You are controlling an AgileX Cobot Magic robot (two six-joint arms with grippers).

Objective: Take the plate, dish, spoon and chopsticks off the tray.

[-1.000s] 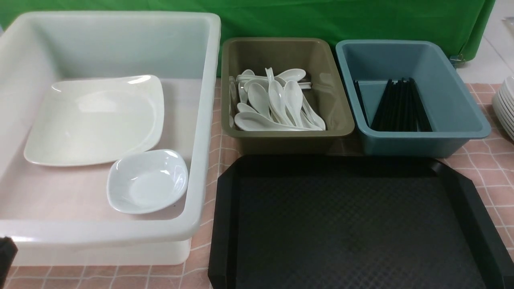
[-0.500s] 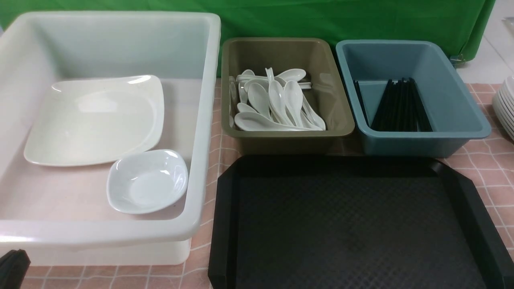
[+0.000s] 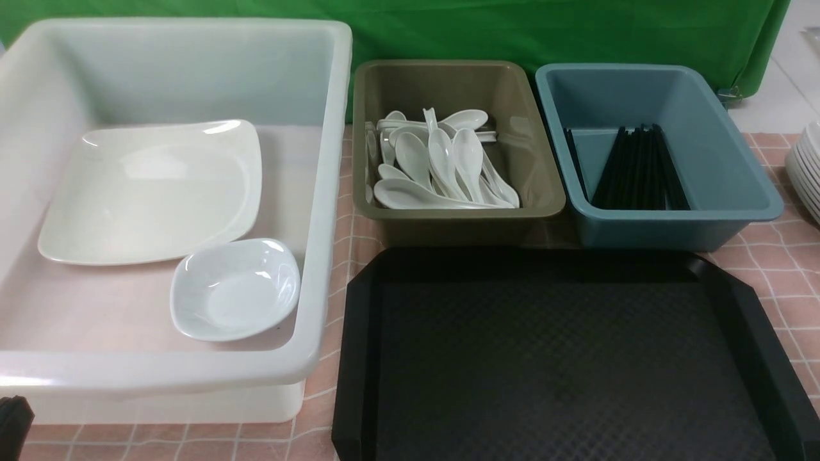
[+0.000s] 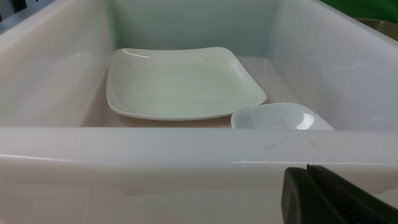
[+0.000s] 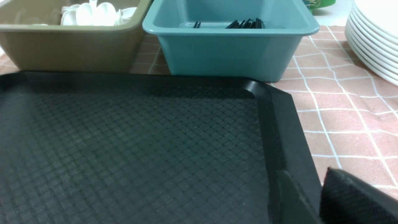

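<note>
The big translucent white tub point(image 3: 323, 192) at the table's left edge holds the plate point(image 3: 150, 192), glossy and rounded-square, and by its near corner the small bluish dish point(image 3: 236, 288), just beside it. The black tray point(image 3: 564, 358), diamond-textured with cut corners, looks bare, so the job seems finished. The olive bin point(image 3: 544, 186) holds white spoons point(image 3: 442, 166); the blue bin point(image 3: 724, 179) holds black chopsticks point(image 3: 637, 169). The left hand point(image 4: 326, 193) is clenched and empty; the right hand point(image 5: 351, 199) is empty, though whether it is clenched or open I cannot tell.

I see a green cloth backdrop point(image 3: 544, 29) hanging behind the surface point(image 3: 778, 269); a pink checked cloth covers it; pale floor point(image 3: 791, 77) shows far right.
</note>
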